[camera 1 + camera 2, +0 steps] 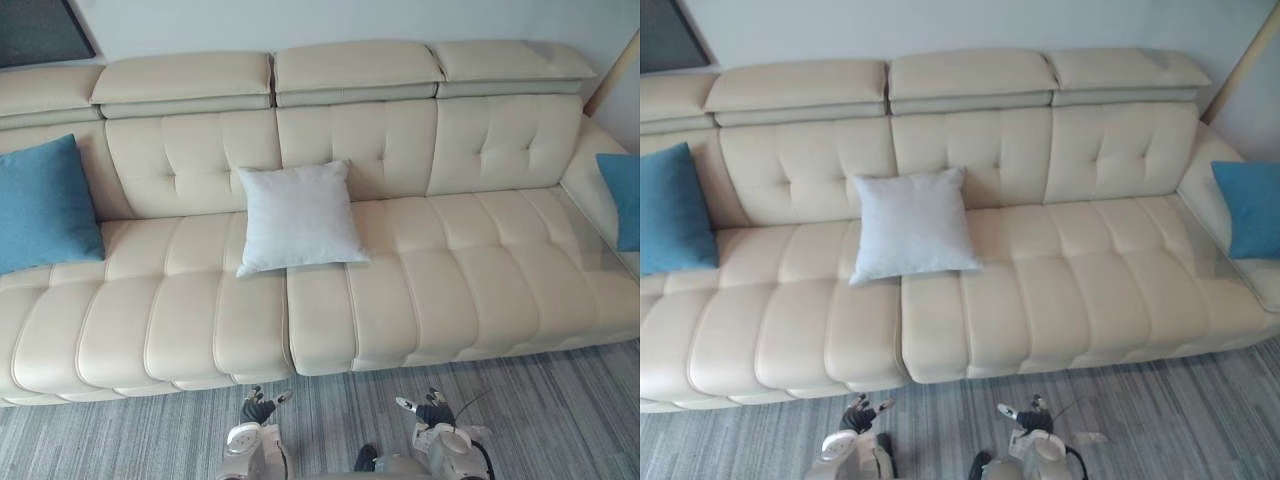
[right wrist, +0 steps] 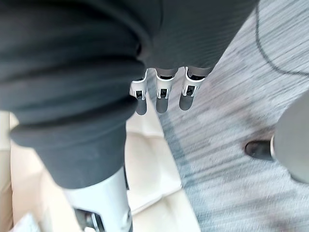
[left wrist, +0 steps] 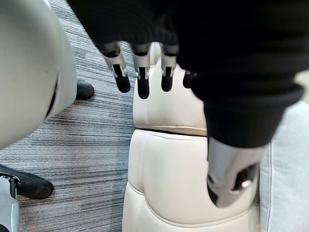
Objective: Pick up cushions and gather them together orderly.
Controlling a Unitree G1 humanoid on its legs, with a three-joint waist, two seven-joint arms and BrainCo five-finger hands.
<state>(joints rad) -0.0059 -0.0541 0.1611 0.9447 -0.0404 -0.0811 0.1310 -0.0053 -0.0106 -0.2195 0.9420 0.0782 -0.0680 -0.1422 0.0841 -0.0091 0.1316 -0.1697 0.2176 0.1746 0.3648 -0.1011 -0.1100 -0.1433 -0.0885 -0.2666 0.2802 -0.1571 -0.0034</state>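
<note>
A light grey cushion [image 1: 300, 215] leans against the backrest in the middle of the cream leather sofa [image 1: 450, 280]. One blue cushion [image 1: 45, 205] stands at the sofa's left end, and another blue cushion [image 1: 622, 200] rests on the right armrest. Both hands hang low over the carpet in front of the sofa, well short of every cushion. My left hand [image 1: 258, 408] is open, its fingers [image 3: 140, 77] straight and holding nothing, with the grey cushion's edge [image 3: 289, 164] well past it. My right hand [image 1: 428, 408] is open too, its fingers [image 2: 164, 96] straight.
Grey striped carpet [image 1: 560, 420] runs along the sofa's front edge. The seat stretches wide on both sides of the grey cushion. A dark panel [image 1: 40, 30] hangs on the wall at the upper left.
</note>
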